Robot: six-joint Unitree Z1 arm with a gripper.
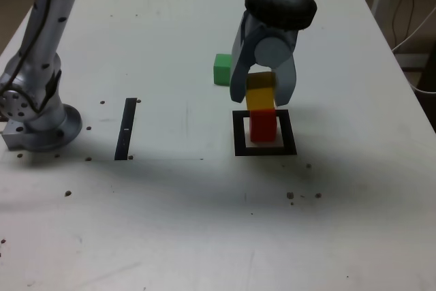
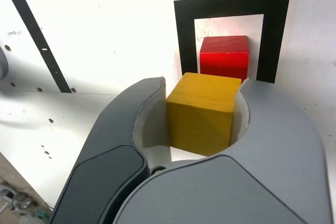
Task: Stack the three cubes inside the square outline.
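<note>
A red cube stands inside the black square outline on the white table. My gripper is shut on a yellow cube, held right above the red one; whether the two cubes touch I cannot tell. A green cube sits on the table behind the outline, toward the exterior view's left, apart from the gripper.
A thin black strip lies on the table at the exterior view's left of the outline. The arm's silver base stands at the far left. Small dark specks dot the white tabletop.
</note>
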